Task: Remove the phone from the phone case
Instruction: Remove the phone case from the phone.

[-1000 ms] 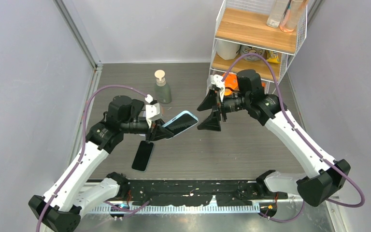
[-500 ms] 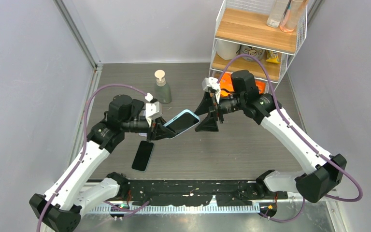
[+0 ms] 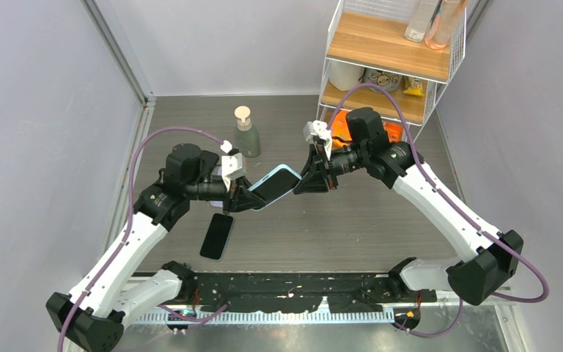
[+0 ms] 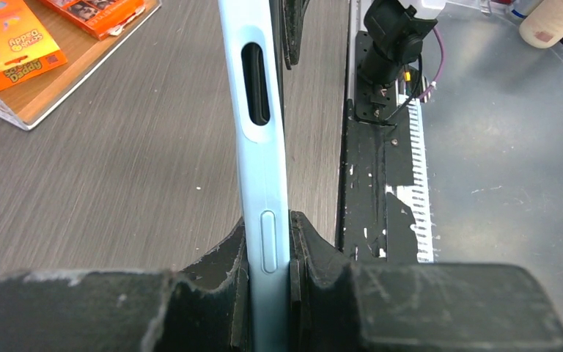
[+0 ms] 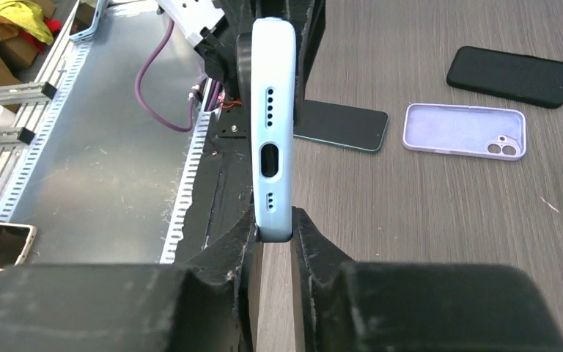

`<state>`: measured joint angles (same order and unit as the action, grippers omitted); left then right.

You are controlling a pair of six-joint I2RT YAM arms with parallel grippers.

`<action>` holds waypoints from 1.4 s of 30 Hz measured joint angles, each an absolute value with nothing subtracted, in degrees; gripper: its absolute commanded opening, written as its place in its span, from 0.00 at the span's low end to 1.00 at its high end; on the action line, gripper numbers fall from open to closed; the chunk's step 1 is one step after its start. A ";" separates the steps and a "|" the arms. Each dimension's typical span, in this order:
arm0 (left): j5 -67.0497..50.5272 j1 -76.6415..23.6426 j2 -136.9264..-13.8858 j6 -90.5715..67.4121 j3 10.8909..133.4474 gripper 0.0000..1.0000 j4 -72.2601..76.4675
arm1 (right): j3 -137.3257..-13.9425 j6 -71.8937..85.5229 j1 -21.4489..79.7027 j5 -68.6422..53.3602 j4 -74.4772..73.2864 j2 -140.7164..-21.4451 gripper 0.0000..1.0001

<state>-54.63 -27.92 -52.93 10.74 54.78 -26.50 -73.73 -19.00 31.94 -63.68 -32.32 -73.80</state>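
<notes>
A light blue phone case [image 3: 273,185] with a dark face, the phone's screen as far as I can tell, hangs above the table between both arms. My left gripper [image 3: 240,199] is shut on its lower left end. In the left wrist view the case's side edge [image 4: 262,147] runs up from between the fingers of the left gripper [image 4: 267,229]. My right gripper [image 3: 302,180] is shut on the upper right end. In the right wrist view, the right gripper [image 5: 275,221] pinches the case's bottom edge [image 5: 273,132] with its port holes.
A loose black phone [image 3: 217,236] lies flat on the table under the left arm. The right wrist view shows a lilac case [image 5: 464,130] and a black case [image 5: 510,76] on the table. A soap bottle [image 3: 246,132] stands behind. The wire shelf [image 3: 388,59] fills the back right.
The right gripper was open at the case's free end, moved only a little and closed on it. The left gripper kept its hold and barely moved.
</notes>
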 measured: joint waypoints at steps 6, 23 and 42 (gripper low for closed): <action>-56.51 -27.75 -52.95 12.62 54.04 0.00 -27.44 | -73.76 -25.32 32.42 -63.66 -35.44 -73.76 0.05; -58.78 -32.97 -53.19 32.16 53.15 0.00 -37.43 | -76.03 -49.84 38.30 -62.22 -55.81 -73.65 0.05; -56.23 -39.86 -53.54 45.60 52.29 0.00 -43.68 | -78.39 -57.98 39.88 -62.04 -65.08 -74.72 0.05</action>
<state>-56.23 -39.86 -53.54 45.60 52.29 -43.68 -78.39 -57.98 39.88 -62.04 -65.08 -74.72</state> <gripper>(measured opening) 0.204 0.079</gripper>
